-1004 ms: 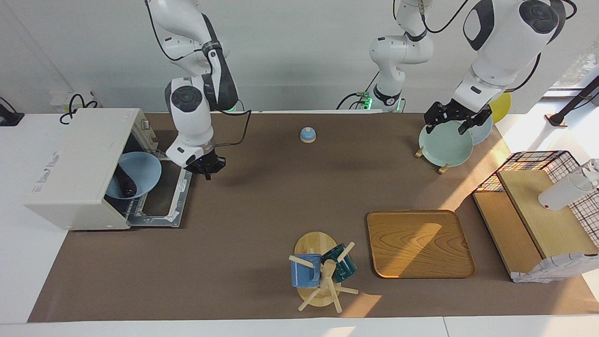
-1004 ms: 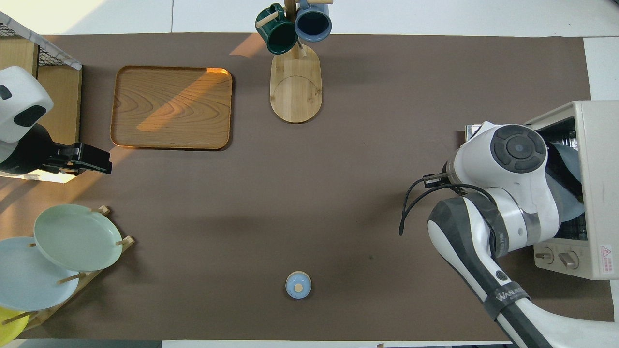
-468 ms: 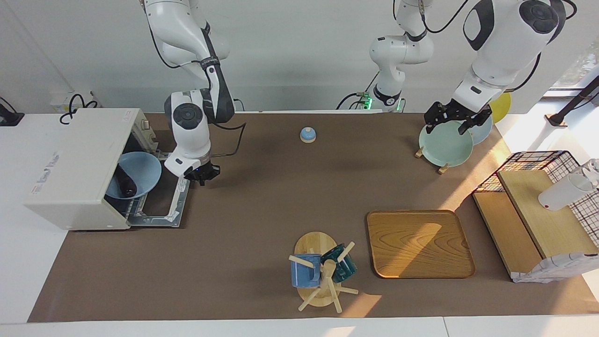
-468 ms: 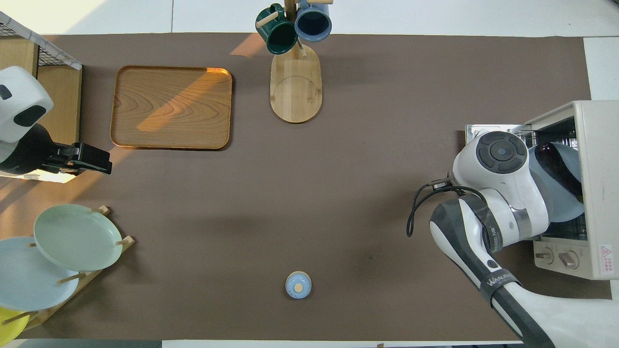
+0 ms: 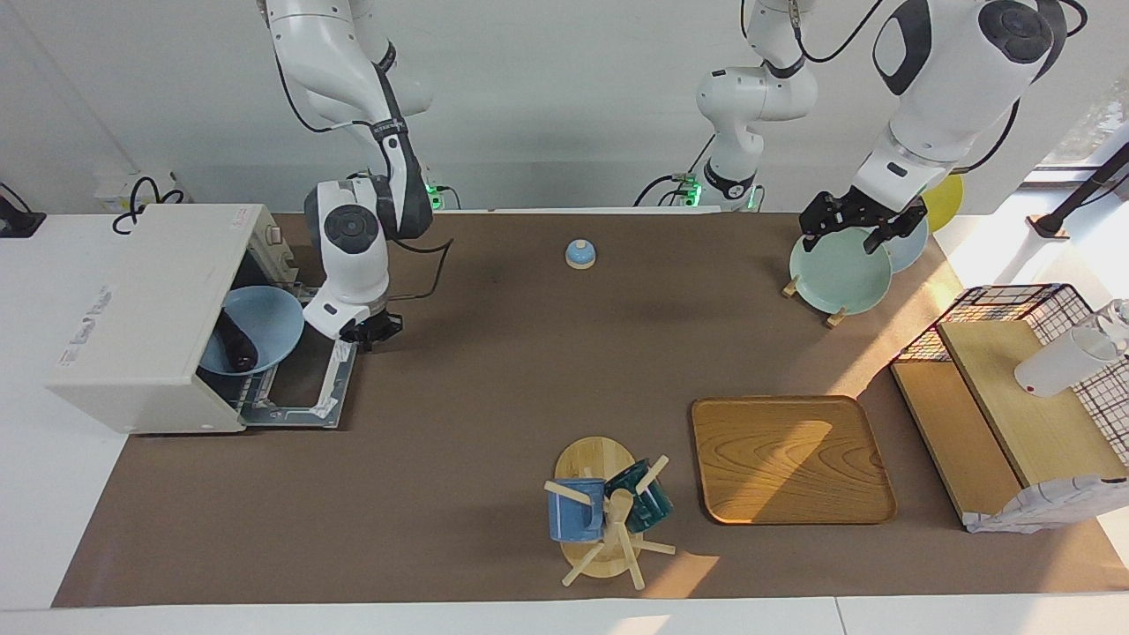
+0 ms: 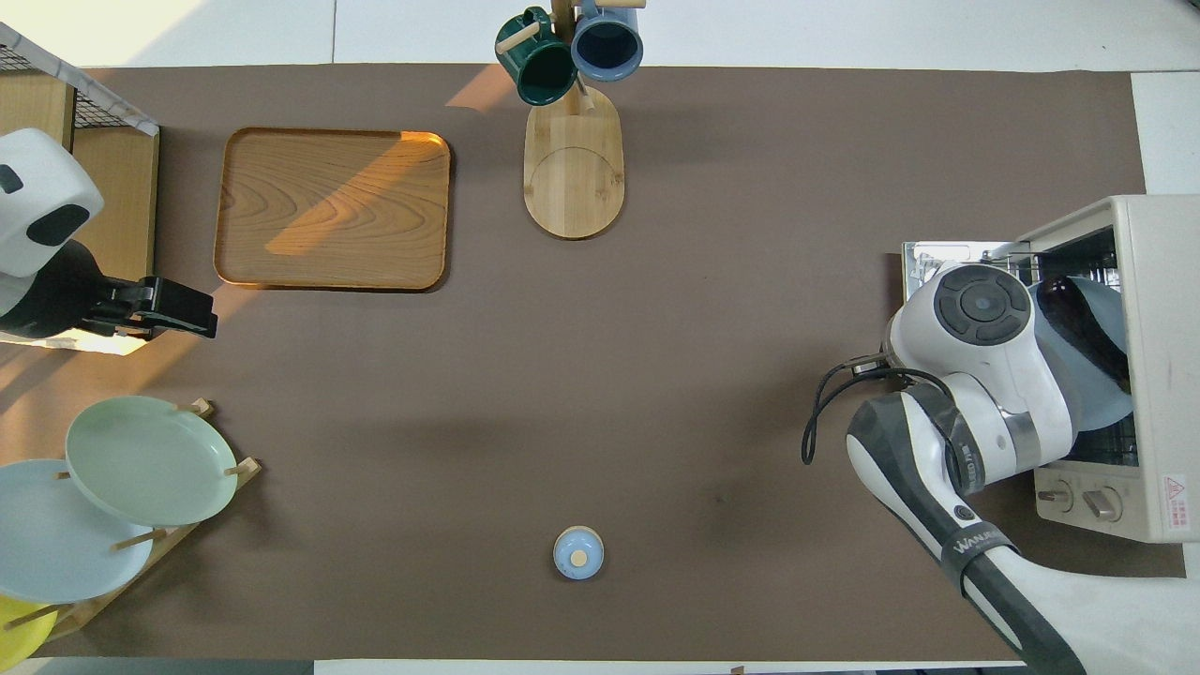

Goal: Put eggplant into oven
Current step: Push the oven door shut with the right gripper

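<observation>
One eggplant (image 5: pixel 236 346) lies on one blue plate (image 5: pixel 265 328), which sits tilted in the mouth of the oven (image 5: pixel 145 309), on its rack. One oven stands at the right arm's end of the table, its drop-down door (image 5: pixel 304 388) lying open and flat on the brown mat.

Right gripper (image 5: pixel 369 332): low over the door's edge nearest the robots, at the corner away from the oven mouth. Fingertips drawn together, nothing between them. Contact with the door appears likely but cannot be confirmed from the facing view; in the overhead view the arm's own body hides the gripper.

Left gripper (image 5: pixel 851 227): waiting over the plate rack (image 5: pixel 811 295) at the left arm's end, fingers spread wide, holding nothing.

Count of remaining items:
- Rack plates: three, one green (image 5: pixel 838 272), one pale blue (image 6: pixel 56 539), one yellow (image 6: pixel 17 628).
- Mugs: two, one blue (image 5: pixel 575 510) and one dark green (image 5: pixel 644 498), on one wooden mug tree (image 5: pixel 609 538).
- One wooden tray (image 5: pixel 792 459).
- One small blue bell (image 5: pixel 579 254).
- One wire-sided shelf (image 5: pixel 1014 397).
</observation>
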`<control>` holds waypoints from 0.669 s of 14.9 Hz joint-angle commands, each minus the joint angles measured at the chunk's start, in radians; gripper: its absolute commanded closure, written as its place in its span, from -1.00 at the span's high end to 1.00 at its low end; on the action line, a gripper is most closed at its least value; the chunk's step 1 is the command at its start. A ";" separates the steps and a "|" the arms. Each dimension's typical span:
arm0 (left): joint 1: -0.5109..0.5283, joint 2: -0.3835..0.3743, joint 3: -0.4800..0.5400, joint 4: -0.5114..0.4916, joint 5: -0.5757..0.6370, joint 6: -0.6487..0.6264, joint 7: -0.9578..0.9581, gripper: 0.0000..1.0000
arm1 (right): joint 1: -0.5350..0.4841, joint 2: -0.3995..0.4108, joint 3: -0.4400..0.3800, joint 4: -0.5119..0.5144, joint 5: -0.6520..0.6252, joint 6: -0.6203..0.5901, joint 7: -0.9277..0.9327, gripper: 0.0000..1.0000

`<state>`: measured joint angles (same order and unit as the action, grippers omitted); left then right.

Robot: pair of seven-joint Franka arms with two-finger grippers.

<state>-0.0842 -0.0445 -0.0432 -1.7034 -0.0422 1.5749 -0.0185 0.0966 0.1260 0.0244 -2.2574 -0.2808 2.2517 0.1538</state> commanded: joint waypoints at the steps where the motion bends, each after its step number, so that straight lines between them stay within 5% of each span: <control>1: -0.002 -0.005 0.003 0.007 0.013 -0.013 -0.006 1.00 | -0.014 -0.019 0.008 -0.028 -0.050 0.032 -0.019 -1.00; 6: -0.002 -0.005 0.003 0.007 0.013 -0.013 -0.006 1.00 | -0.008 -0.016 0.008 0.002 -0.210 -0.010 -0.048 -1.00; 10: -0.002 -0.005 0.003 0.007 0.013 -0.013 -0.006 1.00 | -0.014 -0.023 0.009 0.137 -0.227 -0.186 -0.186 -1.00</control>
<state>-0.0842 -0.0445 -0.0432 -1.7034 -0.0422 1.5749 -0.0185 0.1170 0.1215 0.0538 -2.2165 -0.4475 2.1558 0.0750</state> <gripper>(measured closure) 0.000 0.991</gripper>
